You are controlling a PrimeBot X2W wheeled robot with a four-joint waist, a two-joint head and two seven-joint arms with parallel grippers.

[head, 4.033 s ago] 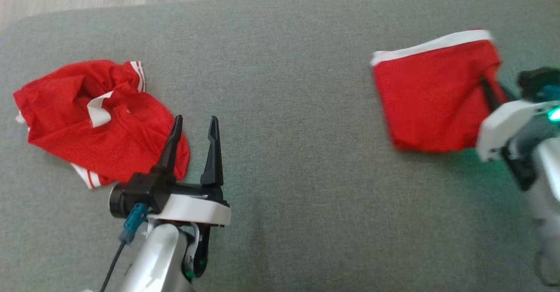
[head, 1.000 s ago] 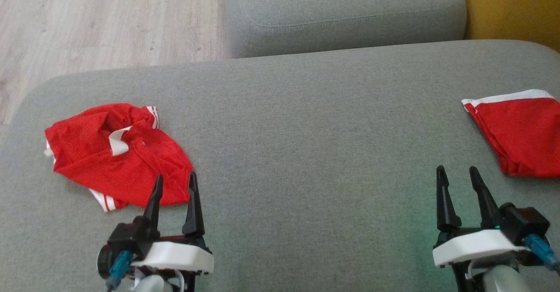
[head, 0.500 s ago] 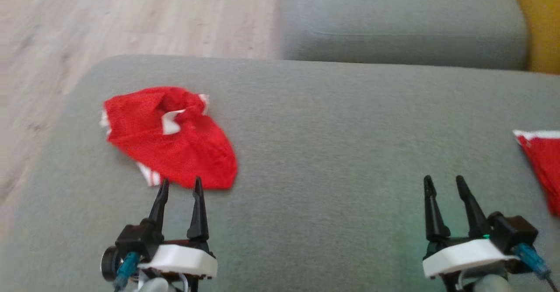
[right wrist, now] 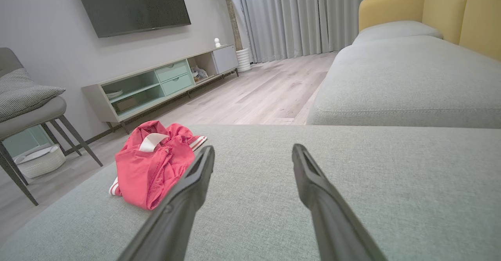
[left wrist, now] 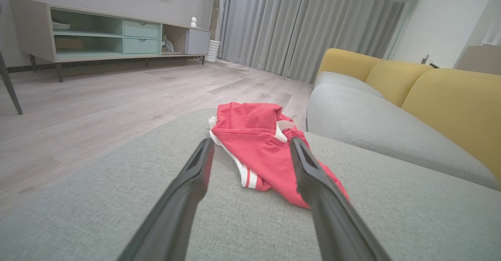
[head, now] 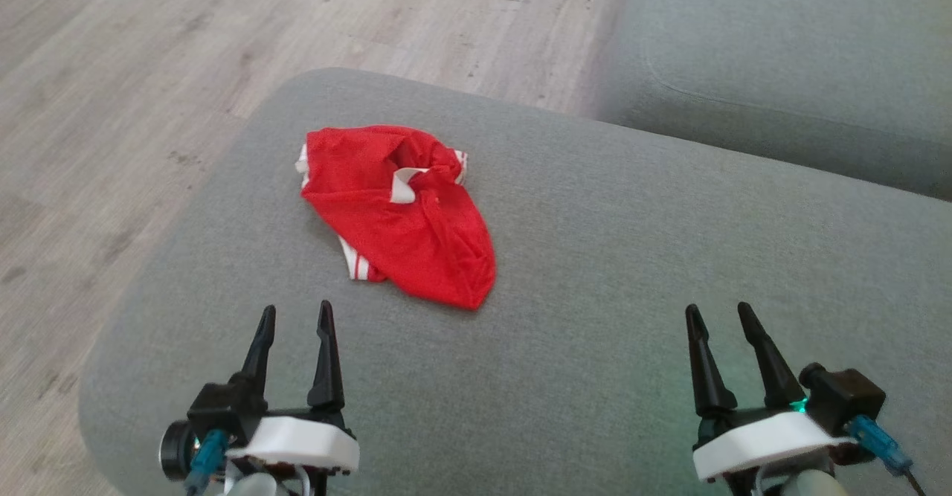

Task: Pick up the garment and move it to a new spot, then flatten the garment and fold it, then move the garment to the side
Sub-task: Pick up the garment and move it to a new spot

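Red garment (head: 401, 221) lying crumpled and unheld on the grey cushion (head: 595, 295).
It is sitting near the cushion's far left corner, white trim showing. The left gripper (head: 296, 307) and right gripper (head: 718, 307) are hovering over the near edge, fingers standing apart and empty, the left one pointing toward the garment.

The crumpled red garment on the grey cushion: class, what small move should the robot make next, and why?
Probably reach the left gripper forward to the near edge of the garment. That gripper and the right gripper stand open and empty; the garment lies crumpled, untouched, nearer the left one.
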